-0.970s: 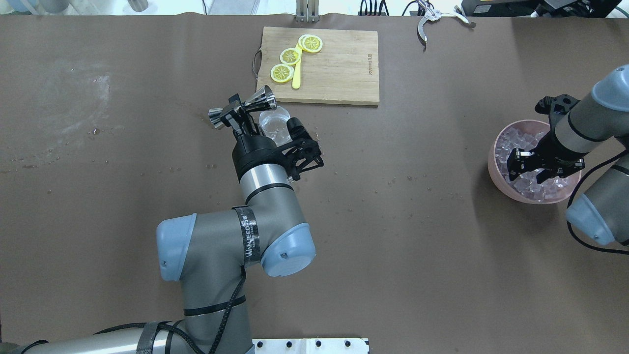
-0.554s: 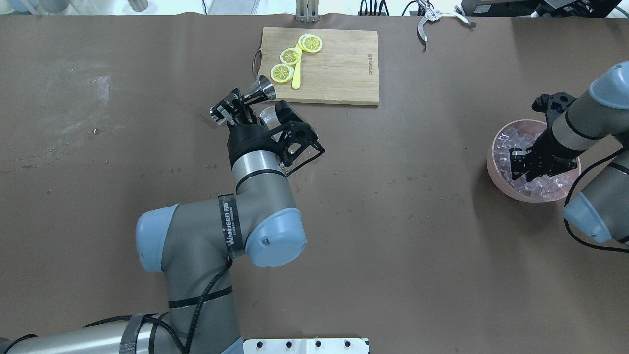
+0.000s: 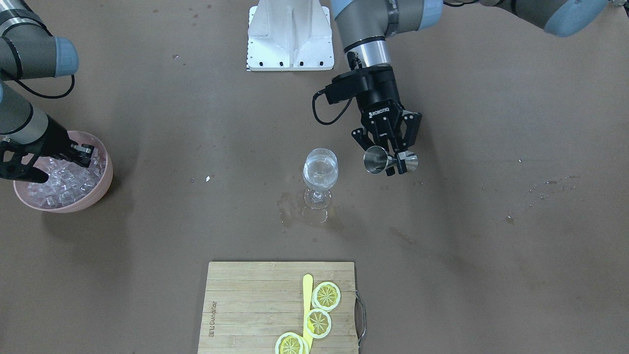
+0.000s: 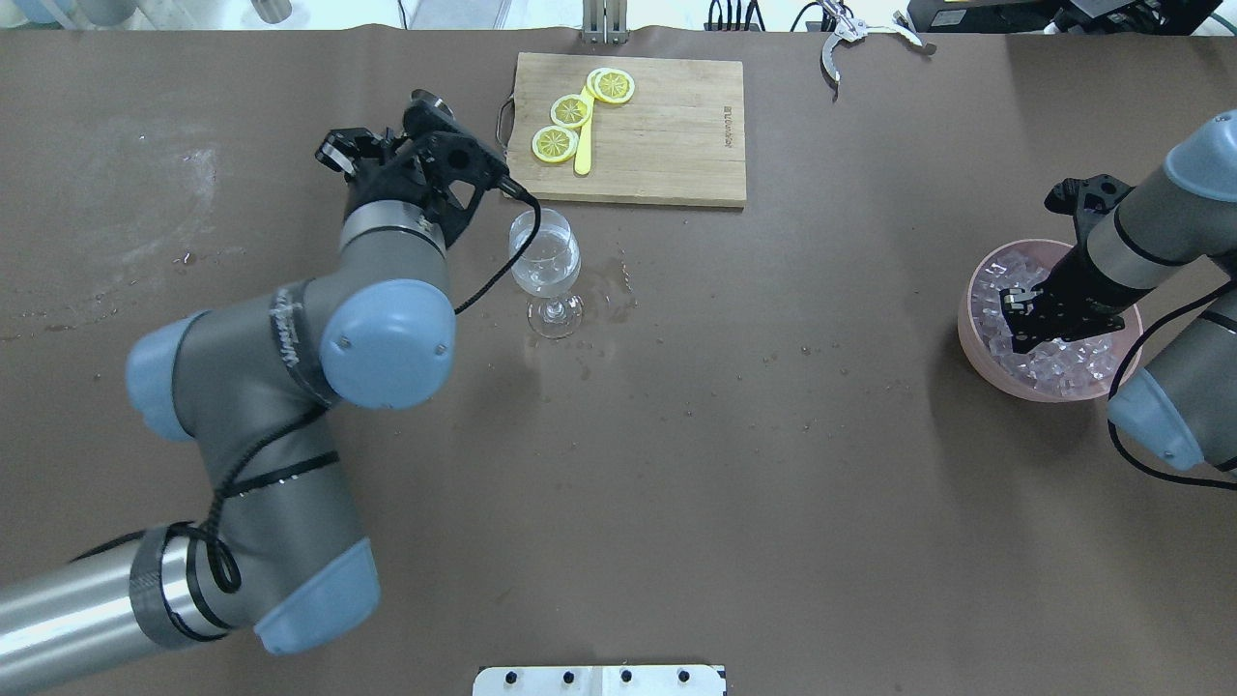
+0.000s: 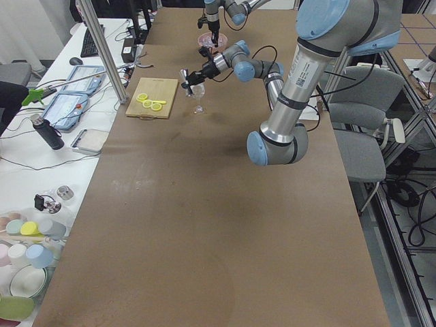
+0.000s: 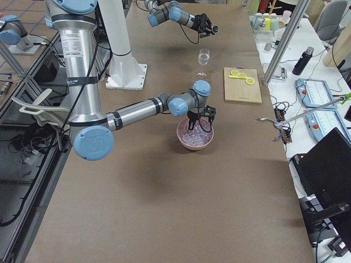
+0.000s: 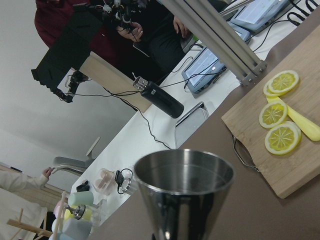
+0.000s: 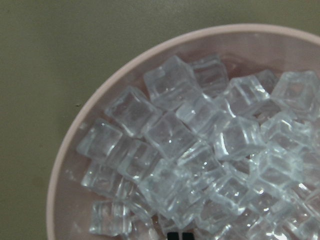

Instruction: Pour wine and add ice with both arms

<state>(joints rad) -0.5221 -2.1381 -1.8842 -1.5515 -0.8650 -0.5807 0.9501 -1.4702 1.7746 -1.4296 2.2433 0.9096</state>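
A stemmed wine glass (image 3: 320, 169) stands mid-table with clear wine in it; it also shows in the overhead view (image 4: 546, 256). My left gripper (image 3: 393, 164) is shut on a steel jigger (image 3: 378, 161), held beside the glass and apart from it. The left wrist view shows the jigger's open mouth (image 7: 185, 172). My right gripper (image 4: 1020, 333) reaches down into a pink bowl (image 4: 969, 319) heaped with ice cubes (image 8: 170, 135). Its fingertips (image 8: 174, 236) show close together at the frame's bottom edge, with no cube seen between them.
A wooden cutting board (image 4: 667, 126) with lemon slices (image 4: 570, 111) and a yellow knife lies at the far side behind the glass. Metal tongs (image 4: 841, 39) lie at the far edge. Wet patches (image 3: 295, 211) surround the glass foot. The white base block (image 3: 290, 34) is on the robot's side.
My left arm swung left and away from over the glass, taking the jigger with it. My right gripper's fingers came together down in the ice bowl.
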